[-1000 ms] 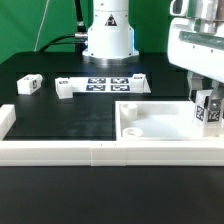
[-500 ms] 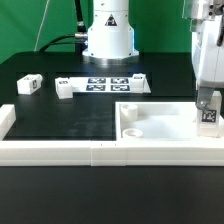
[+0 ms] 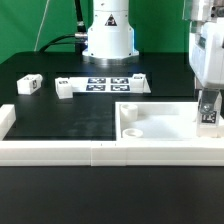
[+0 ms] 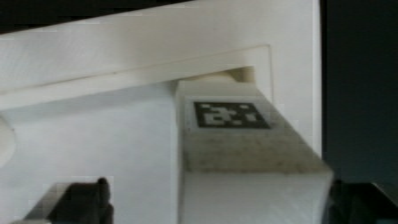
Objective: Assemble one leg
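Observation:
The leg (image 3: 209, 114), a stubby white peg with a square marker tag, stands upright in the recessed corner of the large white panel (image 3: 150, 122) at the exterior view's right. My gripper (image 3: 208, 108) hangs straight over it, one finger on each side. In the wrist view the leg (image 4: 254, 150) stands between my dark fingertips (image 4: 82, 203). One finger lies against its side and a strip of panel shows between the leg and the other finger. The gripper (image 4: 222, 208) is open around the leg. Two more legs (image 3: 28, 84) (image 3: 66, 88) lie at the exterior view's left.
The marker board (image 3: 112, 83) lies in front of the arm's base. A long white border rail (image 3: 90, 151) runs along the front edge, with a short return at the exterior view's left. The panel (image 4: 107, 110) fills most of the wrist view.
The hand has turned about its vertical axis over the leg, from broadside to narrow. The leg has stayed in the panel's corner. Little has moved in the last half second.

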Controlling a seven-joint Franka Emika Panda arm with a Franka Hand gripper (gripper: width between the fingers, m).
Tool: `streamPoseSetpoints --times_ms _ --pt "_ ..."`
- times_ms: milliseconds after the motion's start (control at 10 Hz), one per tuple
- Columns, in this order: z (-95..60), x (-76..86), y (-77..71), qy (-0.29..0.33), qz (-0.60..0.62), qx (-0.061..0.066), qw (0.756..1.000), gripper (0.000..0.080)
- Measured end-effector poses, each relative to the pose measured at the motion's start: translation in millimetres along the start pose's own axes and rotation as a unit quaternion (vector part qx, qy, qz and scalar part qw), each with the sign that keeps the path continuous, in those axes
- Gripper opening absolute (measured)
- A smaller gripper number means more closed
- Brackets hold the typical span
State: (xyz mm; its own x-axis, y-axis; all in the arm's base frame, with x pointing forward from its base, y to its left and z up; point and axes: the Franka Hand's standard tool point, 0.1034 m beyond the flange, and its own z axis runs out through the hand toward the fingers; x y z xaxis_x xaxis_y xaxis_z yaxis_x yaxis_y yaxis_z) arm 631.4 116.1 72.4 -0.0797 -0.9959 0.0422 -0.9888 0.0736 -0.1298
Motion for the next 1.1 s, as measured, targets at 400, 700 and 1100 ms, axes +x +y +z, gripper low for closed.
streamPoseSetpoints --times_ms 400,700,1100 --pt "0.0 -12.2 -0.4 -0.003 -0.253 0.013 0.967 0.0647" --pt "-1.0 -14.6 -2.8 0.001 -0.421 0.020 0.907 0.0649" --pt "-0.8 -8.0 -5.5 0.011 -0.612 0.016 0.791 0.0649"
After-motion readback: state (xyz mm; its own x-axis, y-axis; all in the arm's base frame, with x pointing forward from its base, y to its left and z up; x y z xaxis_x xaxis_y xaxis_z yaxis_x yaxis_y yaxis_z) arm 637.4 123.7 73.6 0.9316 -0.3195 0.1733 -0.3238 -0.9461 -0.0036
